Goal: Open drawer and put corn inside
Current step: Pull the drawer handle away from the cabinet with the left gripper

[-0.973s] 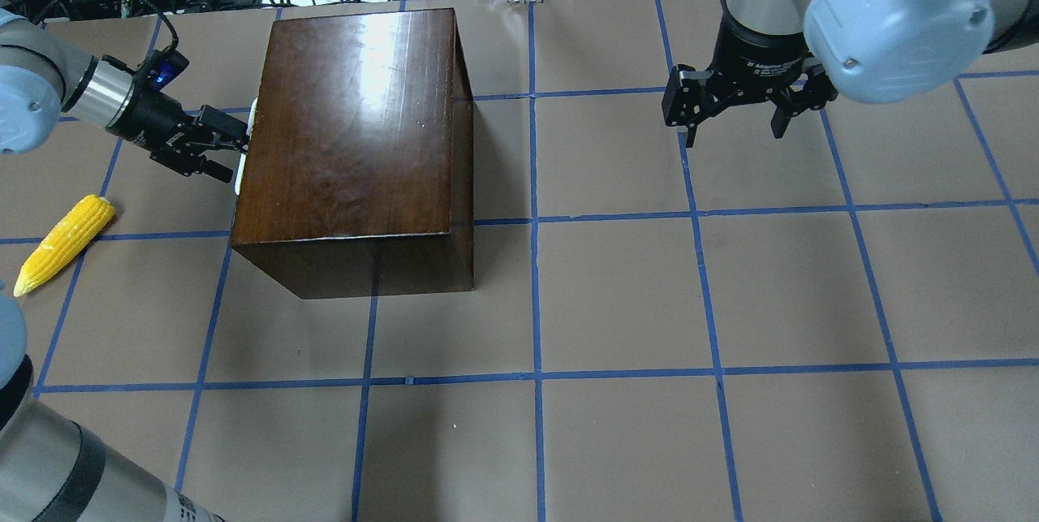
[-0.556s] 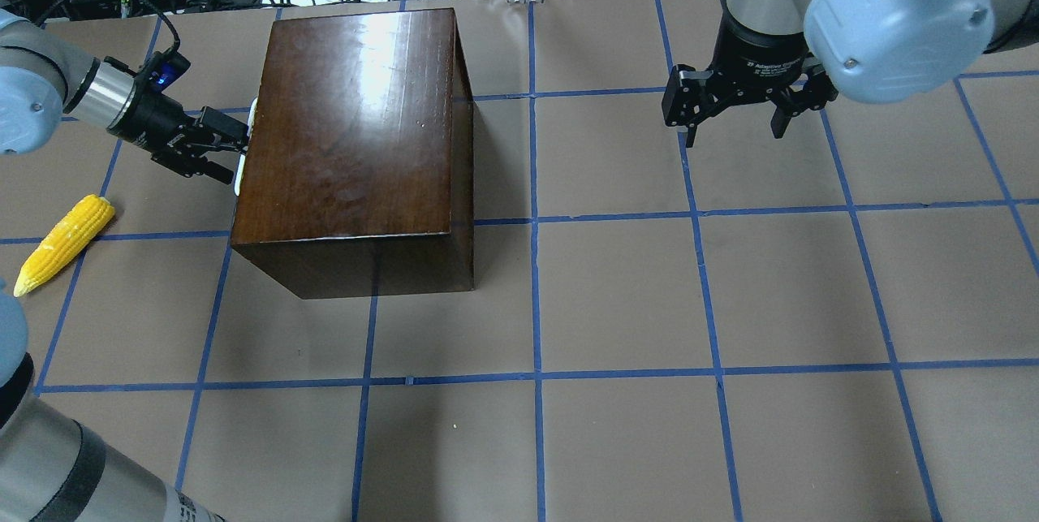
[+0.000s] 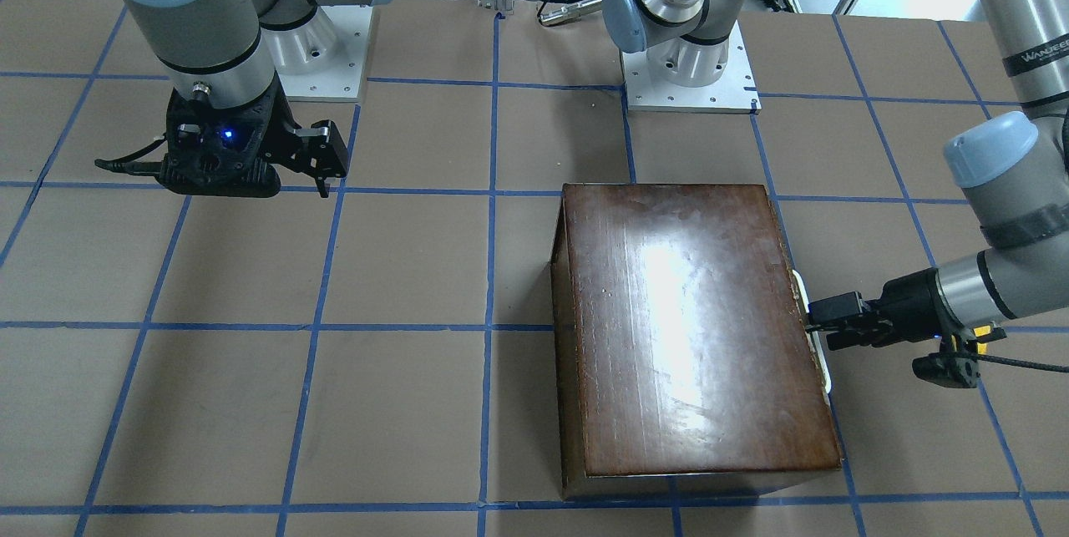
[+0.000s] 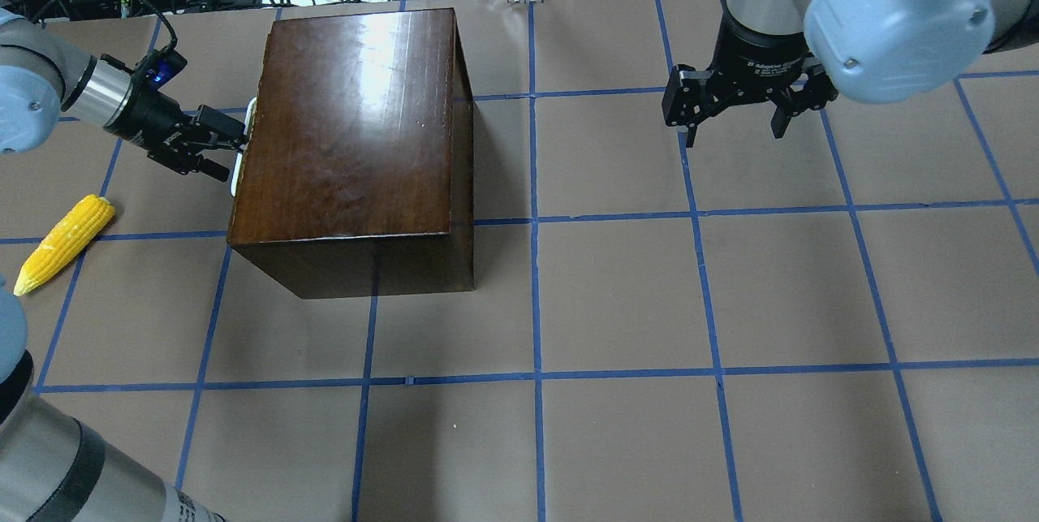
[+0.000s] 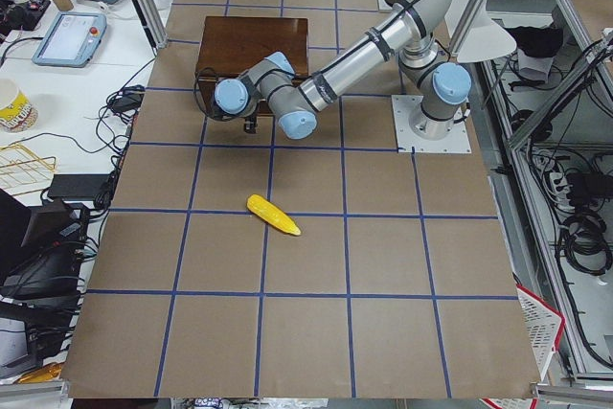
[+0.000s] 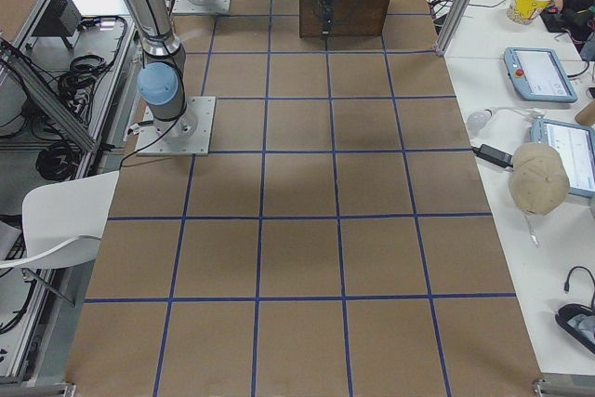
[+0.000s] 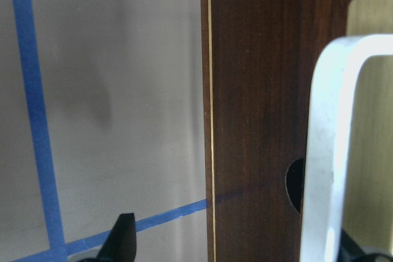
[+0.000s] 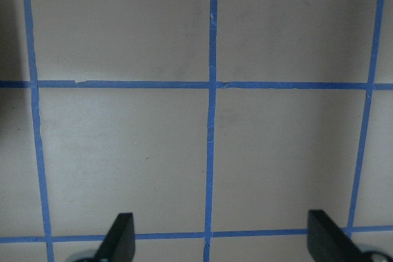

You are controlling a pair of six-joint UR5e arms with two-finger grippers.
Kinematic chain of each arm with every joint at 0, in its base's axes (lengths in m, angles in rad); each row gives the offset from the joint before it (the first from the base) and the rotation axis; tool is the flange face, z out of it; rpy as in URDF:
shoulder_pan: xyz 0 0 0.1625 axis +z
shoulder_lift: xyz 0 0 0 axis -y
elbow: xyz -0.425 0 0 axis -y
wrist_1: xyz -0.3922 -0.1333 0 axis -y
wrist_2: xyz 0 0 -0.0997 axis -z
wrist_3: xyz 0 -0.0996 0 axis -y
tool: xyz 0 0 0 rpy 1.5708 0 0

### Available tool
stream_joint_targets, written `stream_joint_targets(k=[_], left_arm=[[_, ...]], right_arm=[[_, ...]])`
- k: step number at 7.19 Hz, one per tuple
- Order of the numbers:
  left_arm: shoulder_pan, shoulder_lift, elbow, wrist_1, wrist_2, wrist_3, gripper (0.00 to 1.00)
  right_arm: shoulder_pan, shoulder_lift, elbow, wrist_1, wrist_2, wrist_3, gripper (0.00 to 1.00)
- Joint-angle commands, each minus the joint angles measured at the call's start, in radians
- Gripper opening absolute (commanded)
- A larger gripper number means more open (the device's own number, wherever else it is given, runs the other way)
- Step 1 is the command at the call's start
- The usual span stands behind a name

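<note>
front view: the left pincer (image 3: 823,326) is right at the white handle (image 3: 825,370) on the end of the box (image 3: 693,328). the drawer (image 7: 258,90) looks not yet out.
overhead view: that pincer is released, its fingers spread on either side of the handle. the right pincer (image 4: 733,134) is released too and hangs well away from the box. the corn (image 4: 65,242) lies on the tabletop (image 4: 617,295), off the box's handle end.
left side view: the corn sits apart from the box, out in front of the handle.
right side view: the box is too far off to add anything.
left wrist view: one fingertip (image 7: 126,237) stands wide of the handle bar, and the other is hidden behind it.
right wrist view: only tabletop under parted fingers.
risk, slip: pulling with a loose hook rather than a clamp, the finger could slide off the handle.
risk, drag: nothing braces the box, so i'd guess a stiff drawer drags the whole box toward the corn.
</note>
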Motion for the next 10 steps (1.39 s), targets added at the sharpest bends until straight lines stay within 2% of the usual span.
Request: stream_joint_targets(k=[1, 10], left_arm=[[0.004, -0.001, 0.006, 0.002, 0.002, 0.000, 1.00], [0.067, 0.000, 0.012, 0.002, 0.002, 0.000, 1.00]], right_arm=[[0.000, 0.000, 0.000, 0.001, 0.000, 0.000, 1.00], [0.000, 0.000, 0.000, 0.001, 0.002, 0.000, 1.00]])
